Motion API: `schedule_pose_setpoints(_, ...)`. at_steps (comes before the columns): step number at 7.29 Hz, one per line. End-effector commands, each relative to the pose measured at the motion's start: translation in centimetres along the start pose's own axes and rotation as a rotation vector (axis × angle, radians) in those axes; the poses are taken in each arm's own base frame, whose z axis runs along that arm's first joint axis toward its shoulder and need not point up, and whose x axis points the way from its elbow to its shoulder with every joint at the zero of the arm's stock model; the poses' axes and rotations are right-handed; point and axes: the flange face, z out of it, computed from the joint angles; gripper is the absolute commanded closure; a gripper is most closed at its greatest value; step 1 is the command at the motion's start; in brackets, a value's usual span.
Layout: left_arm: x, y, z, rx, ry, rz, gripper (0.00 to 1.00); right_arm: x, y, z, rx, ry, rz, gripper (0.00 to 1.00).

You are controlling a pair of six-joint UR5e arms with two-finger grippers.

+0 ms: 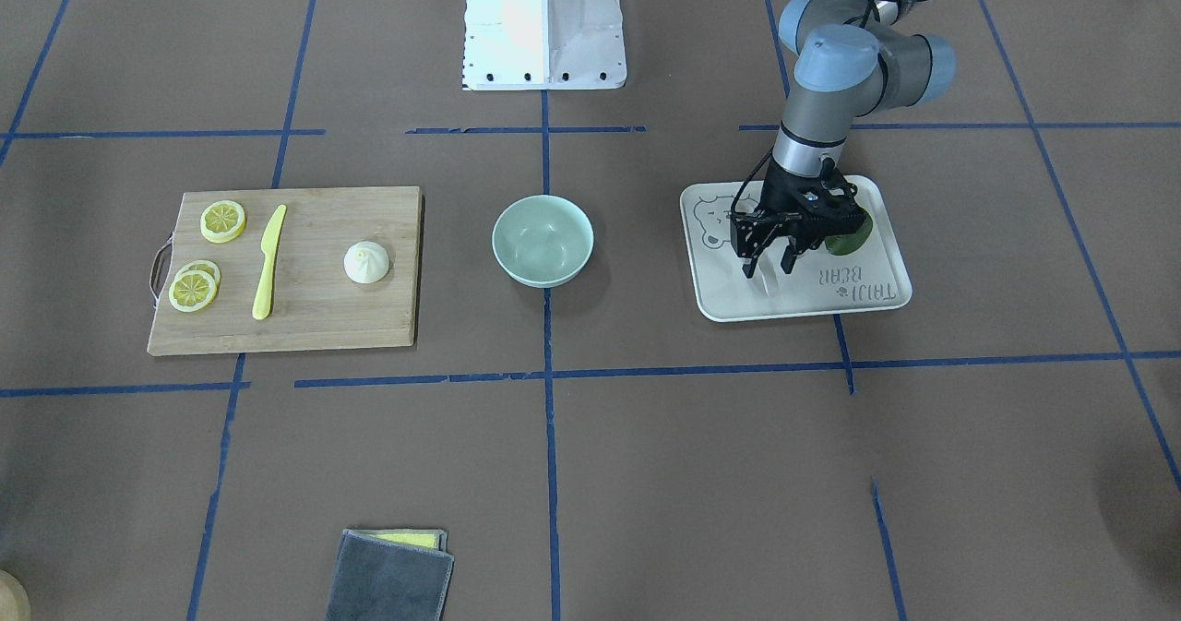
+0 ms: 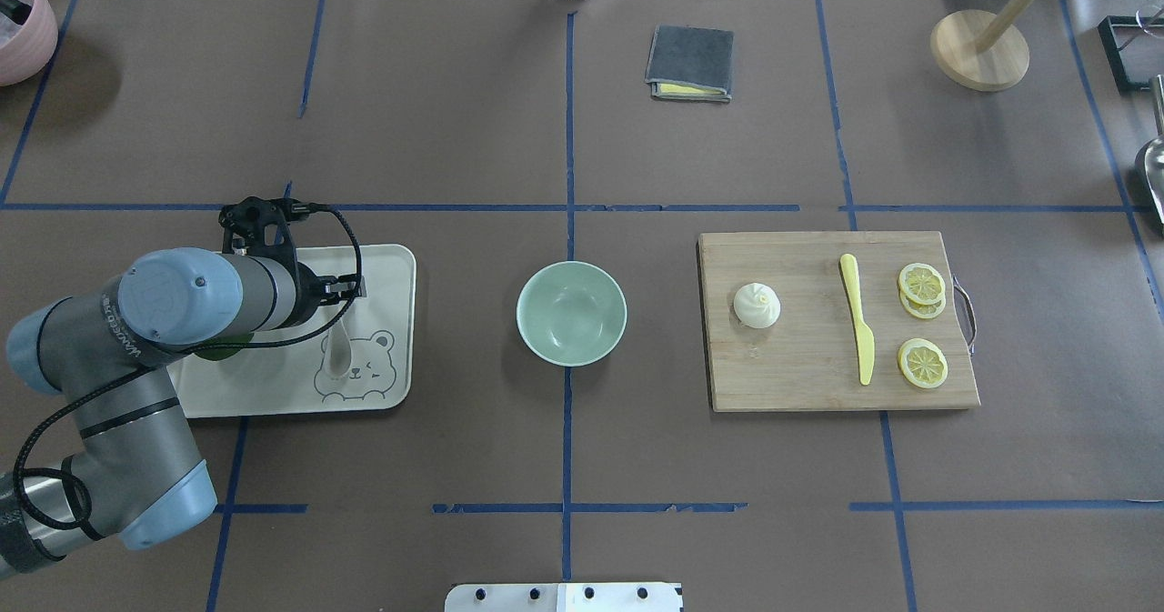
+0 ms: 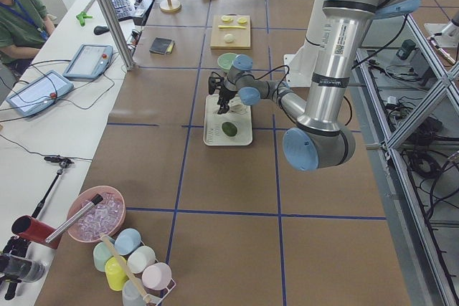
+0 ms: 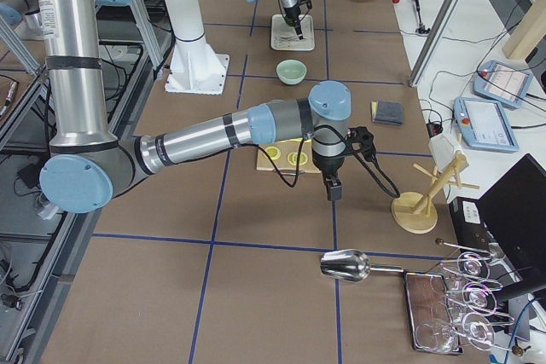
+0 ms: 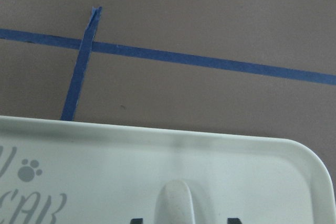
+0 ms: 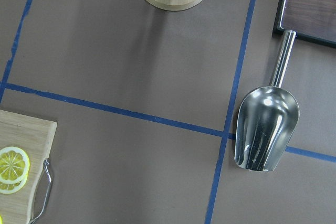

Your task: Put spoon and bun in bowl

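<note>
Off-white, seemingly hard and glossy, the spoon (image 2: 338, 354) looks light but slippery, so we would pinch its thick handle, which our left claw (image 1: 767, 263) straddles, jaws parted.

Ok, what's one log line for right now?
left pincer open, straddling spoon on tray | bun on board | bowl empty | right pincer unclear

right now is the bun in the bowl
No, the bun sits on the wooden cutting board, apart from the mint-green bowl, which holds nothing.
</note>
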Motion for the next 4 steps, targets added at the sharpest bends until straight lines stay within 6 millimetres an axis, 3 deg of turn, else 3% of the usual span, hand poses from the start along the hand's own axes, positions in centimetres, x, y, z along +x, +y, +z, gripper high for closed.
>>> schedule_pose_setpoints(1, 0.07, 0.53, 0.24, -0.002, -0.004, 0.006, 0.41, 0.02, 0.0, 0.02, 0.0, 0.0, 0.0, 0.0)
schedule_pose_setpoints(2, 0.12, 0.53, 0.17, -0.001, -0.003, 0.006, 0.69, 0.02, 0.0, 0.02, 0.0, 0.0, 0.0, 0.0)
schedule_pose_setpoints(3, 0.03, 0.55, 0.2, -0.002, -0.004, 0.006, 0.89, 0.02, 0.0, 0.02, 0.0, 0.0, 0.002, 0.0)
schedule_pose_setpoints(4, 0.03, 0.45, 0.11, 0.0, -0.003, 0.005, 0.94, 0.02, 0.0, 0.02, 0.0, 0.0, 0.013, 0.0)
